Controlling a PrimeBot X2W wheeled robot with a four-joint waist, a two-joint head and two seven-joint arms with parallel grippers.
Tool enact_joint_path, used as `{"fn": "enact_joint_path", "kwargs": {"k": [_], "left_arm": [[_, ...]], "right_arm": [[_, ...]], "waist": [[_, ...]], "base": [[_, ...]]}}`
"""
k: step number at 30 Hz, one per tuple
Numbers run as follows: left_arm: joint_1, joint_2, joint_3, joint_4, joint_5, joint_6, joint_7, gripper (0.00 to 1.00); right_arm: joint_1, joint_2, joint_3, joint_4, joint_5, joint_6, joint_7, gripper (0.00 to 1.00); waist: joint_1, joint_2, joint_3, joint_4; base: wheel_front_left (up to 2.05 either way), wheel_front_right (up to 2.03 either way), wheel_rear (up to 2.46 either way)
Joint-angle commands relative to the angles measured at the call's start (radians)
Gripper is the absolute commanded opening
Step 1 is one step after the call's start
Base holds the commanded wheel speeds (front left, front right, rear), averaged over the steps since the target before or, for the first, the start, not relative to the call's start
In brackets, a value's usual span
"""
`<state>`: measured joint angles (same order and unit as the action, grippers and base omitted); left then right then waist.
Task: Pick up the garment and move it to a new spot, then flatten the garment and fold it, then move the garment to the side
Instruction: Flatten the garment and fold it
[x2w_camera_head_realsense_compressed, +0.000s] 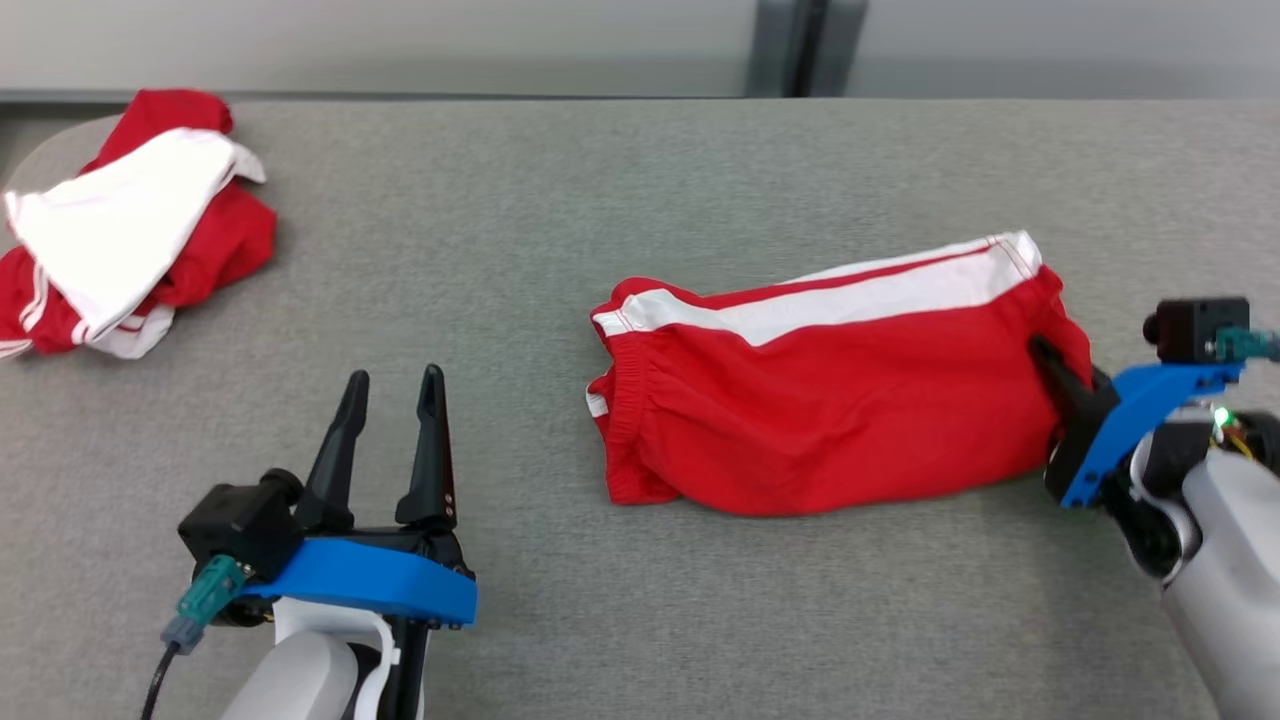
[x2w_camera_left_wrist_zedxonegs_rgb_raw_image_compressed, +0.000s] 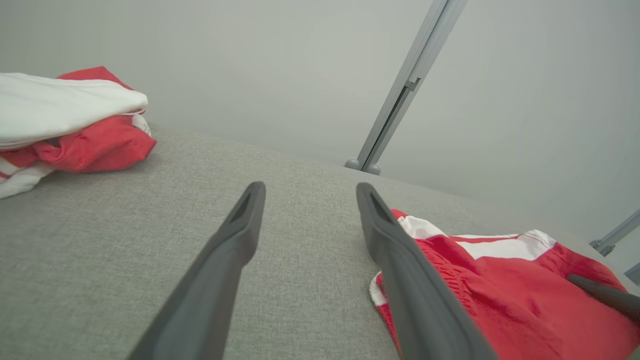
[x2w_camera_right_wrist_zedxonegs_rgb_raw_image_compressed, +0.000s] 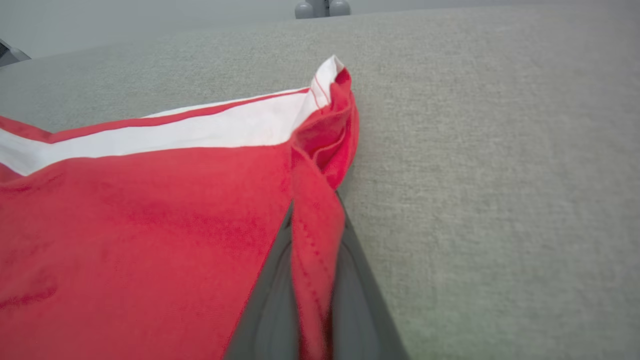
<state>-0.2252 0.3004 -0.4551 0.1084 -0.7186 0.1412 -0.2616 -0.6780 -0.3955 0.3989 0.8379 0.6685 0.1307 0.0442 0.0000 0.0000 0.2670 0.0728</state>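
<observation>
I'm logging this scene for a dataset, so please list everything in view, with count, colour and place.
red shorts: one, red with a white side stripe, lying folded right of the table's centre
crumpled clothing heap: one heap, red and white, far left corner of the table; how many pieces it holds cannot be told
table: one, grey fabric-covered top, under everything
post: one, grey metal, behind the table's far edge against the pale wall
left end effector: one, dark fingers on a blue mount, open over bare table at lower left
right end effector: one, dark fingers on a blue mount, shut on the right-hand hem of the red shorts
</observation>
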Motion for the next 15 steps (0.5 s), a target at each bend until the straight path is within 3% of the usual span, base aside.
{"fn": "enact_joint_path", "kwargs": {"k": [1,9,15], "left_arm": [[0.019,-0.005,-0.004,0.005,0.01,0.006,-0.005,1.0],[0.027,-0.005,-0.017,0.007,0.02,0.011,-0.004,1.0],[0.018,-0.007,-0.025,0.008,0.025,0.013,0.0,1.0]], "right_arm": [[0.056,0.008,-0.017,-0.017,0.01,0.0,-0.037,0.0],[0.133,0.032,-0.074,-0.048,0.004,0.0,-0.092,0.0],[0.076,0.081,-0.092,-0.075,-0.052,0.0,-0.092,0.0]], "waist": [[0.0,0.0,-0.034,-0.048],[0.0,0.0,-0.046,-0.079],[0.0,0.0,-0.047,-0.05]], "base": [[0.0,0.0,0.0],[0.0,0.0,0.0],[0.0,0.0,0.0]]}}
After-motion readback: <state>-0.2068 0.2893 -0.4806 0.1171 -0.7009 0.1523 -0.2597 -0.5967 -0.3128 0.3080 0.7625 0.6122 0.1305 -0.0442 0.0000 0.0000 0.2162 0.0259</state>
